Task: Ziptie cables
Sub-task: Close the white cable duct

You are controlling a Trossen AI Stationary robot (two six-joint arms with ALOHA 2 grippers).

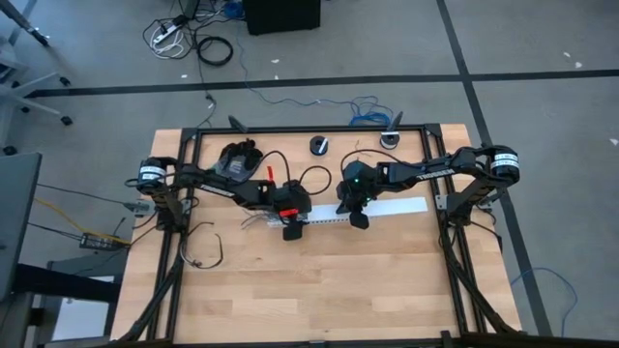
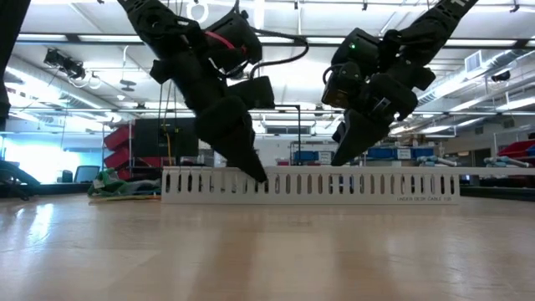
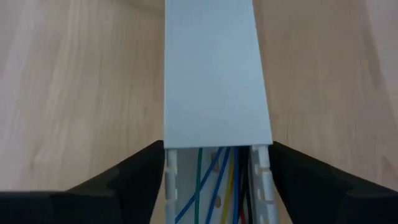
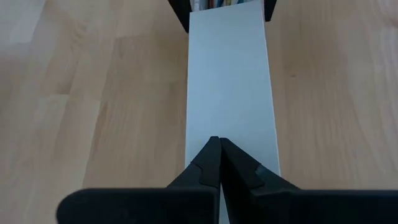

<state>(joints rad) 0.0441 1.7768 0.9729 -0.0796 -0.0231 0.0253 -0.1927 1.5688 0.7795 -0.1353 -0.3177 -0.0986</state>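
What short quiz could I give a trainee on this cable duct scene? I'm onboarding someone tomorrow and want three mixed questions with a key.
1. True or false: the right gripper is shut above the white cover.
2. Multiple choice: the left gripper has its fingers: A) on either side of the white slotted duct; B) flat on the bare table; C) closed on a tool.
3. Fill in: where the cover ends, the open duct shows coloured ____ inside.

Key: 1 true; 2 A; 3 wires.
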